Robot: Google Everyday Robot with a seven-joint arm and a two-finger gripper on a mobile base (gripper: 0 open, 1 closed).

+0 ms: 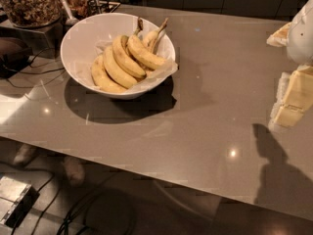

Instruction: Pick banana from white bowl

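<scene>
In the camera view, the white bowl (78,48) is sitting on the grey counter (205,131), toward its far left part. White paper (164,70) is lining the bowl and poking over its right rim. Several yellow bananas are lying inside the bowl, packed side by side. The banana (146,56) is resting on top of the others, running from upper left to lower right, its short dark-tipped stem pointing up toward the far rim. Just behind it, another banana's long pale stem (160,31) is sticking up.

The claw (292,102) is hanging at the right edge of the view, above the counter and well apart from the bowl; it is spread wide open. It is throwing a dark shadow (279,175) on the counter's near right part.

A glass jar of brown nuts (29,4) is standing at the far left corner, beyond the bowl.
</scene>
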